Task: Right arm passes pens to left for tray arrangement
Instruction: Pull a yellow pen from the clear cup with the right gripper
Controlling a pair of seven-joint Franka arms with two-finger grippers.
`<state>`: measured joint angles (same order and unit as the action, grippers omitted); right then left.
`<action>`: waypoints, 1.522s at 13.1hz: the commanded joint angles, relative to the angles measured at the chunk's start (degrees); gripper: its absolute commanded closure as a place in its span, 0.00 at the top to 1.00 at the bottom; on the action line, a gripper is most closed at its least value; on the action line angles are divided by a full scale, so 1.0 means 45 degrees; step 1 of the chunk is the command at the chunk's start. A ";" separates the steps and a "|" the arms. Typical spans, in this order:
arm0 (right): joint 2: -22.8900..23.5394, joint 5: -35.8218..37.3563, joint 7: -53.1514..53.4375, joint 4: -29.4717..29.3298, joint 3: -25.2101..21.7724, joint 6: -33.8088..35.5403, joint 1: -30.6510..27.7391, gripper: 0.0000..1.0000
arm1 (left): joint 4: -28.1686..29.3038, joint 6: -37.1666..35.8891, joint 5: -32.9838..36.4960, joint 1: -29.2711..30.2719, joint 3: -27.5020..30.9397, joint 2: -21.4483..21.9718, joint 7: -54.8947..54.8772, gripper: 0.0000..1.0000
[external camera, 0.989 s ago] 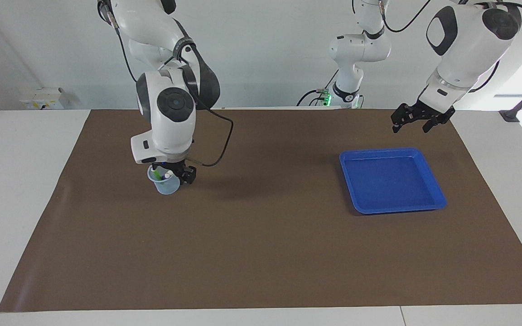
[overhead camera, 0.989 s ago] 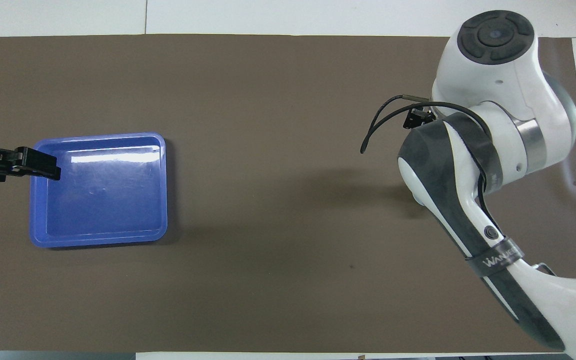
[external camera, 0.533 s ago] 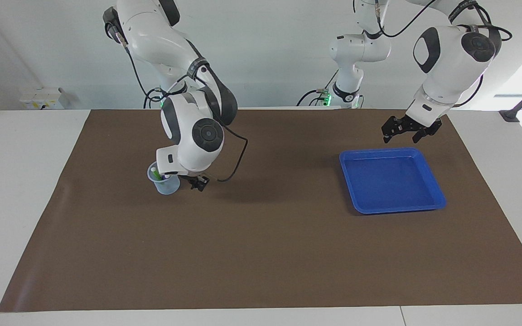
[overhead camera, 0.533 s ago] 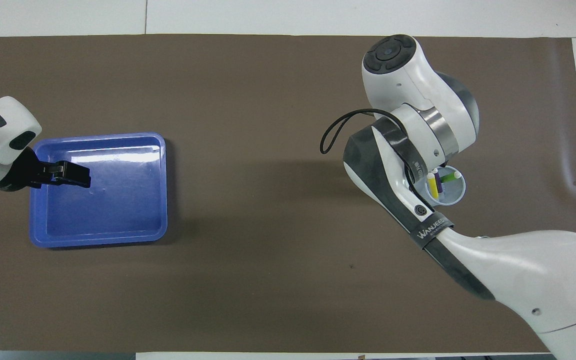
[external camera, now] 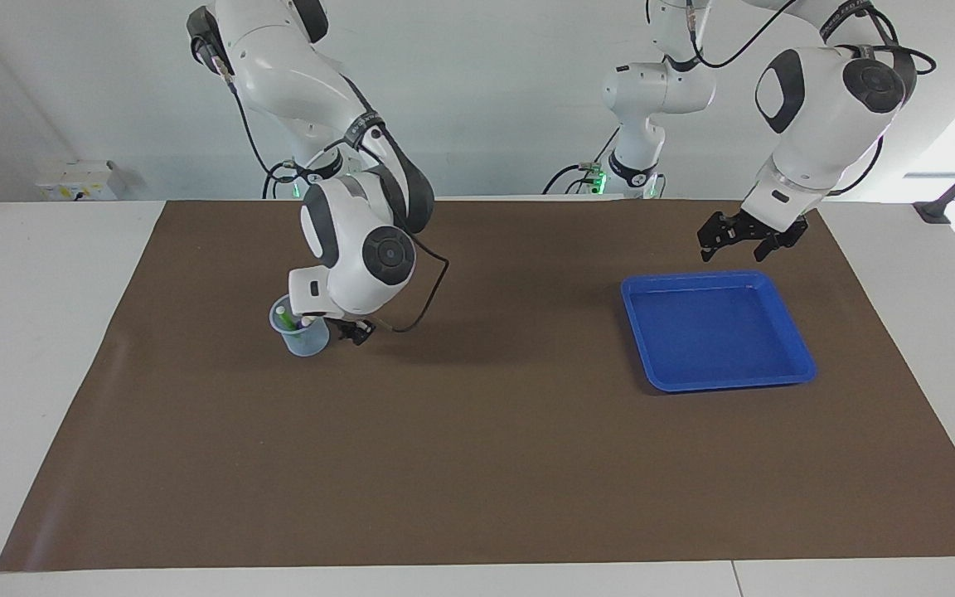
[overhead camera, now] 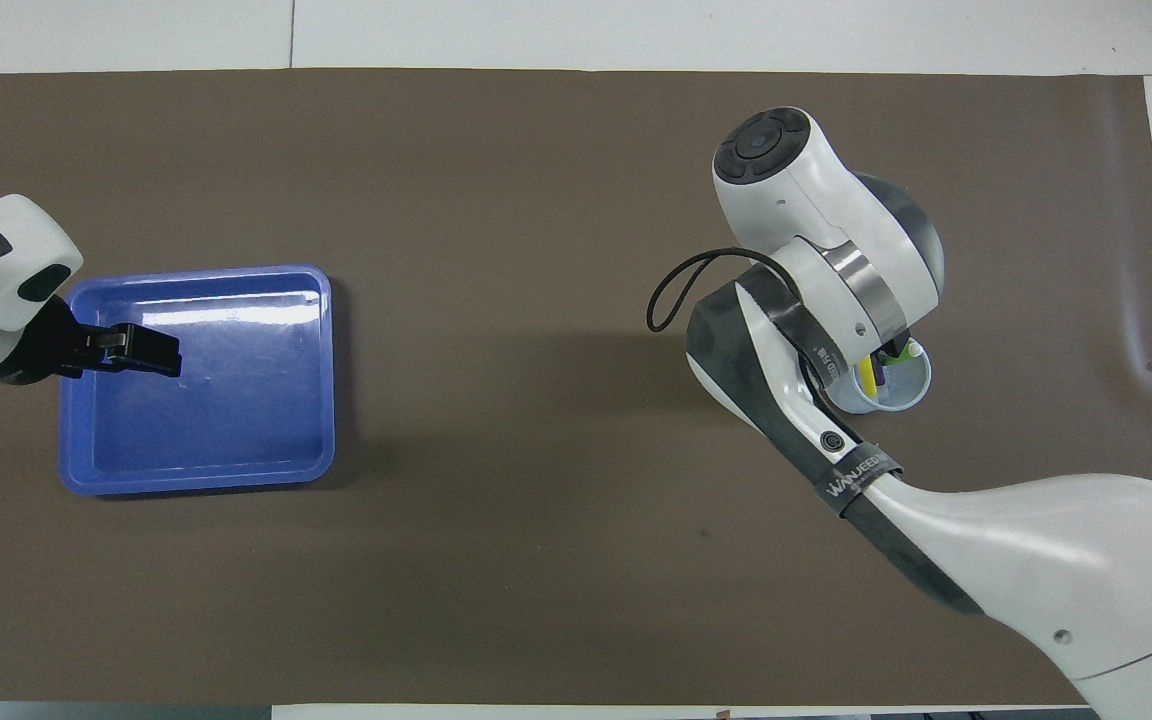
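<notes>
A small translucent cup stands on the brown mat toward the right arm's end, with pens upright in it. A green pen and a yellow pen show, both with pale ends. My right gripper is low beside the cup and touches its rim area. The white wrist largely hides it in the facing view and mostly hides it in the overhead view. The blue tray lies bare toward the left arm's end. My left gripper hangs open over the tray's edge farthest from the cup and holds nothing.
The brown mat covers most of the white table. A smaller white arm with green lights stands at the robots' end. The right arm's black wrist cable loops out beside the cup.
The right arm's wrist has swung from straight above the cup to a tilt beside it, uncovering the pens from above. The left gripper came down and over the tray's edge.
</notes>
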<state>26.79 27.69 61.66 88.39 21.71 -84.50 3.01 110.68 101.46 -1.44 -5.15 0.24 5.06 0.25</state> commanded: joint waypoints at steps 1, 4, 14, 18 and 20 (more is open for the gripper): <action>-0.0484 0.0292 0.0341 0.0747 0.0098 -0.0032 -0.0161 0.86 | 0.0541 0.0168 0.0183 -0.0125 0.0063 0.0398 0.0121 1.00; -0.0504 0.0292 0.0419 0.0767 0.0059 -0.0012 -0.0181 0.65 | 0.0678 0.0246 0.0183 -0.0145 0.0044 0.0379 0.0121 1.00; -0.0544 0.0292 0.0673 0.0904 0.0000 -0.0071 -0.0279 0.48 | 0.1167 0.0891 0.0183 -0.0262 -0.0015 0.0183 0.0160 1.00; -0.0544 0.0272 0.0693 0.0885 -0.0020 -0.0052 -0.0279 0.00 | 0.1128 0.0910 0.0183 -0.0301 -0.0015 0.0164 0.0160 1.00; -0.0660 0.0272 0.0751 0.0846 0.0000 -0.0032 -0.0279 0.00 | 0.1147 0.0930 0.0183 -0.0301 -0.0015 0.0144 0.0160 1.00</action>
<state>25.65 27.79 63.40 90.49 21.10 -84.44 2.53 114.62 104.18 -1.44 -5.74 -0.11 5.08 0.25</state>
